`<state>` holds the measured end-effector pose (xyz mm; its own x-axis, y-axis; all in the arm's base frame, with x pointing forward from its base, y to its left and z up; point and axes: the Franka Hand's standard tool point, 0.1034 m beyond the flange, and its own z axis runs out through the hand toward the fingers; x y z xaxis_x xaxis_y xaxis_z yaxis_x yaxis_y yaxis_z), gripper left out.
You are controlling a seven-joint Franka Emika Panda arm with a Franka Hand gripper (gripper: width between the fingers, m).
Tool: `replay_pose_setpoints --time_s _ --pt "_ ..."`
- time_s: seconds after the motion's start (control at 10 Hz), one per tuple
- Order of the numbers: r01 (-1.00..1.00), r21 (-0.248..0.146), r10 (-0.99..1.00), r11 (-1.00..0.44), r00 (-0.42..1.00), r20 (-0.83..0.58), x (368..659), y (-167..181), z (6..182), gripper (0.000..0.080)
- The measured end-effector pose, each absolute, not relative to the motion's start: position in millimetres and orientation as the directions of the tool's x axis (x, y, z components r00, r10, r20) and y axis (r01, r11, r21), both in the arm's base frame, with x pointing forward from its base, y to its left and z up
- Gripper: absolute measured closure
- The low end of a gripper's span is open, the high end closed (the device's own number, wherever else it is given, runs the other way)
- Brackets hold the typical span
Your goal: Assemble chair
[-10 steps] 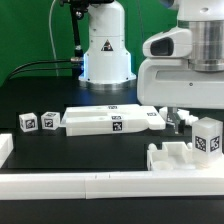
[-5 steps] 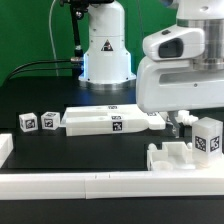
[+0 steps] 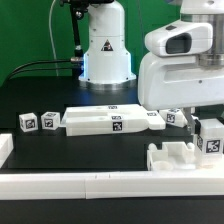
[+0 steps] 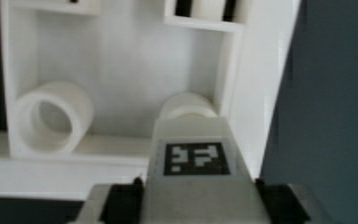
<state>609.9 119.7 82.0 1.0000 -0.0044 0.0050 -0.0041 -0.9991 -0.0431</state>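
Gripper (image 4: 195,203) clamped on leg (image 3: 210,139) (tag faces the exterior camera); leg upright, long axis vertical.

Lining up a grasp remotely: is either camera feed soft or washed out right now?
Wrist view: soft all over; the tagged white piece shows a smeared tag, whites blend together. Exterior view: sharper, evenly lit, the arm's white housing bright against the black table.
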Motion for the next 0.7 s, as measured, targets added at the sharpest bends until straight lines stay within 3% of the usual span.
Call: replay_pose_setpoints --time_s 0.1,0.3,0.5,0.6,0.7 --pt "-0.056 -0.044 -0.056 -0.997 0.998 0.003 609.8 120.0 82.0 0.0515" --pt "-0.395 -0.027 -0.395 -0.918 0.919 0.005 608.3 125.5 81.2 0.0515" --pt "-0.719 -0.023 -0.719 -0.695 0.695 0.003 608.7 128.9 81.9 0.0515" --pt "-0.855 -0.036 -0.855 -0.518 0.518 -0.009 610.6 129.1 80.9 0.0515" --pt "-0.889 -0.044 -0.889 -0.455 0.456 -0.026 610.9 127.9 80.7 0.0515"
